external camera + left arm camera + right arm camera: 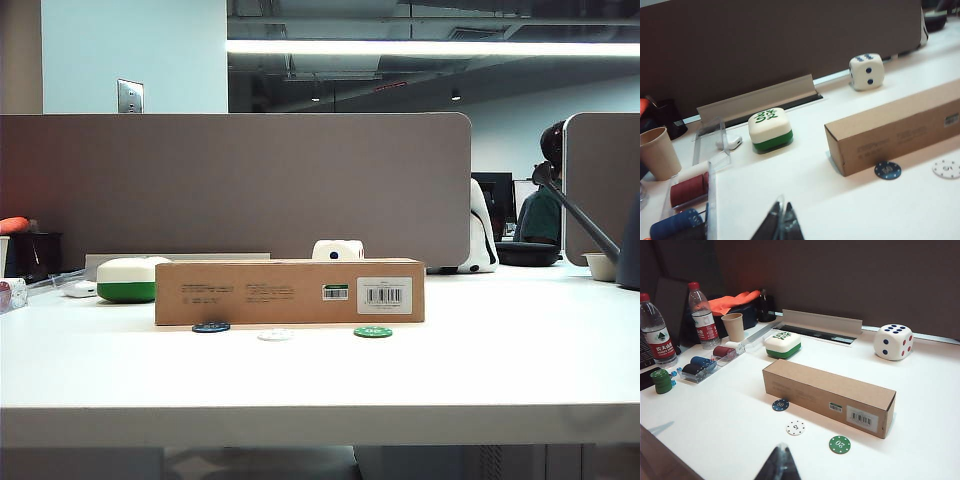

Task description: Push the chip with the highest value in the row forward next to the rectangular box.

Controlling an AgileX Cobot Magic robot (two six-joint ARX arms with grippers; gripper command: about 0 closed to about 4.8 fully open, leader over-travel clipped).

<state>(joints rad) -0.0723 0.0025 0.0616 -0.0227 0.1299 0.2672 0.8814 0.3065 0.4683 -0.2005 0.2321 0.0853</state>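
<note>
Step in hand: the push looks done, judging by how things lie; the blue chip [780, 405] marked 50 sits just beside the long face of the rectangular box [830, 396], ahead of its neighbours.
The row: the white chip [796, 428] reads 5 and the green chip [839, 444] reads 20, so blue is the highest; both others lie a little further from the box, nearer the right fingers.
Chip against box: in the left wrist view the blue chip [888, 170] lies at the foot of the box [900, 127], close by its near end; whether it touches the cardboard I cannot tell.
Left gripper: the left gripper [780, 226] shows only as dark tips at the frame edge, fingers narrow, tips nearly together, holding nothing; the chip is well beyond them and off to one side.
Right gripper: the right gripper [780, 463] also shows only its tips, fingers narrow and empty; the white chip lies just beyond them, the blue chip further on, the box behind both.
Exterior view: neither arm shows; blue chip [211, 327], white chip [275, 335] and green chip [373, 332] lie on the tabletop [320, 385] before the box [290, 292].
Next move: probably none on the chip; if a closer fit is wanted, a short, gentle nudge with closed fingers, clear of the white chip.
</note>
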